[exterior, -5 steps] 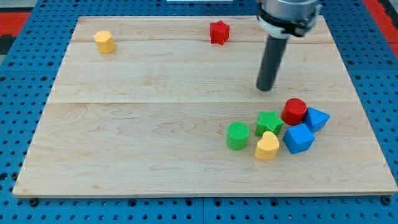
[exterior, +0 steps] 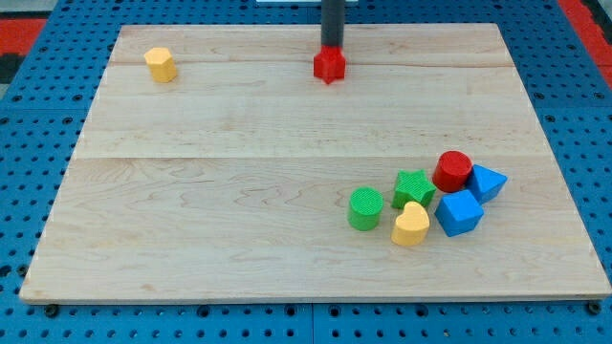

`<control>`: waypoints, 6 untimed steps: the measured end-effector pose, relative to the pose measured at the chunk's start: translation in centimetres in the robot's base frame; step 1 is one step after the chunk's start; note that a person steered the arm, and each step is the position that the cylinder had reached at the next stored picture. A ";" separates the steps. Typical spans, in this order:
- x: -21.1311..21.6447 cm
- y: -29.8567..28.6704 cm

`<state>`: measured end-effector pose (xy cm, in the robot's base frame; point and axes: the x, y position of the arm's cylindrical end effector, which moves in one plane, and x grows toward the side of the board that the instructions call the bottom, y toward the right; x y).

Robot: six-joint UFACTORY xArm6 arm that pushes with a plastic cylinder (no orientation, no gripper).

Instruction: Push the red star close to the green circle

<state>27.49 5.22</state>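
The red star (exterior: 329, 65) lies near the view's top, a little right of the board's middle. My tip (exterior: 331, 46) stands right behind it, on its top side, touching or almost touching it. The green circle (exterior: 364, 208) sits far below, in the lower right part of the board, at the left end of a cluster of blocks. The star and the circle are well apart.
Next to the green circle are a yellow heart (exterior: 410, 225), a green star (exterior: 414, 187), a red cylinder (exterior: 452, 171), a blue cube (exterior: 460, 212) and a blue triangle (exterior: 488, 182). A yellow hexagon (exterior: 161, 64) lies at the top left of the wooden board (exterior: 210, 191).
My tip has moved from right of centre up and to the left, to just behind the red star. The star has shifted slightly left and down.
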 end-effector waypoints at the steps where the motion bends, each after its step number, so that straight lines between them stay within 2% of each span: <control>1: 2.7 -0.1; 2: 1.1 -0.1; 3: 1.4 -3.3; 6: 12.4 -5.9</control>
